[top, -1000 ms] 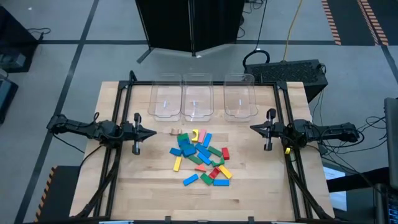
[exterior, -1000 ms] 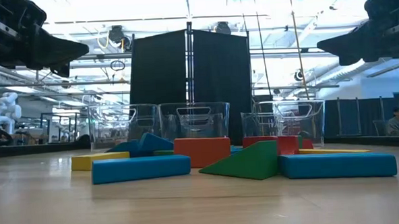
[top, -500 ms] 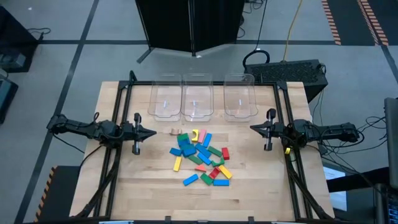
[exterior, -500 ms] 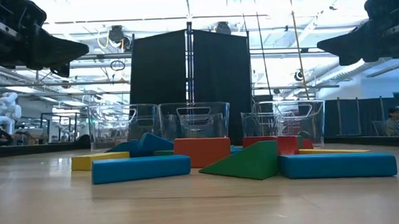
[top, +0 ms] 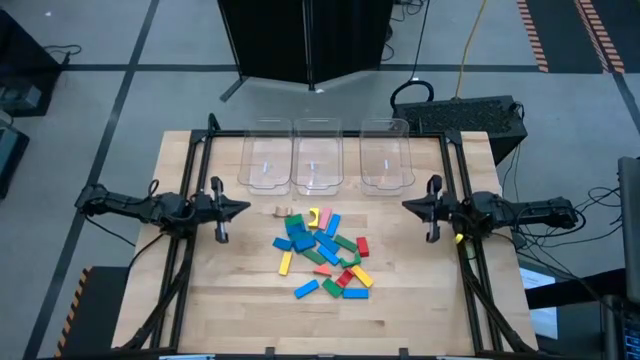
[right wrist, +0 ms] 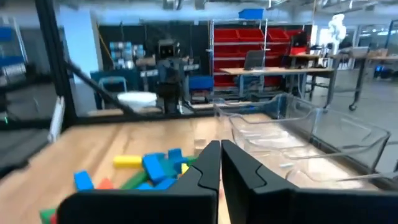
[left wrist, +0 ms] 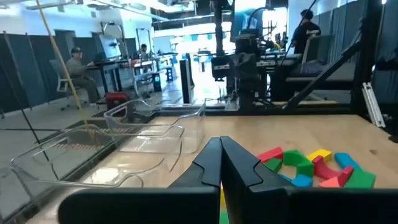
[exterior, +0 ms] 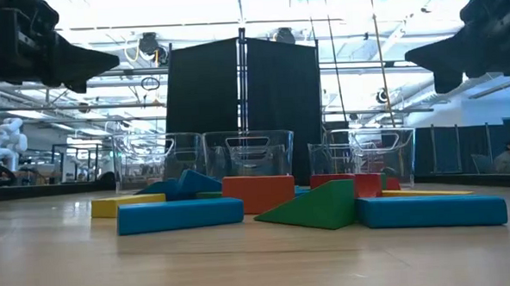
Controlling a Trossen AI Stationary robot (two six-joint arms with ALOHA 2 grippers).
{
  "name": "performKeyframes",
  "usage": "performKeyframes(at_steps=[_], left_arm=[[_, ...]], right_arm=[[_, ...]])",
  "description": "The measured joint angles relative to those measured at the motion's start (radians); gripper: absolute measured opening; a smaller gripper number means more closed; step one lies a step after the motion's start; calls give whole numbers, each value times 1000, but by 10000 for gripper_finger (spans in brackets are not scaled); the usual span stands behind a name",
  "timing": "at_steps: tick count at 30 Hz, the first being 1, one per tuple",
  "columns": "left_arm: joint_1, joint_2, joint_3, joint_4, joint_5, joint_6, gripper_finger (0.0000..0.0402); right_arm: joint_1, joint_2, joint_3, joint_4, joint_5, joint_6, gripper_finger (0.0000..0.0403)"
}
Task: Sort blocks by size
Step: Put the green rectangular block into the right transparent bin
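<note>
Blocks: small blue, green, red, yellow and pink toy blocks heaped on the wooden table.
Left gripper: fingers pressed together, empty, left of the heap.
Right gripper: fingers pressed together, empty, right of the heap.

Both arms are dark, nearly black, built from slim jointed links that widen into chunkier housings at the joints. The left arm ends in a left gripper that tapers to a sharp point; a short crossbar with dark ends and a paler grey middle crosses it at the base of the fingers. The right arm has the same build, its right gripper equally pointed, with a small yellow mark on the wrist housing. Seen from each wrist, the fingers are matte black, angular wedges with bevelled edges, pressed together above a broad black crossbar.
</note>
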Motion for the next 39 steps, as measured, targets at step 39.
performKeyframes(at_steps=[39], left_arm=[[-1, 37, 12, 139, -189, -1, 97]], right_arm=[[-91, 484, 115, 323, 68, 283, 50]])
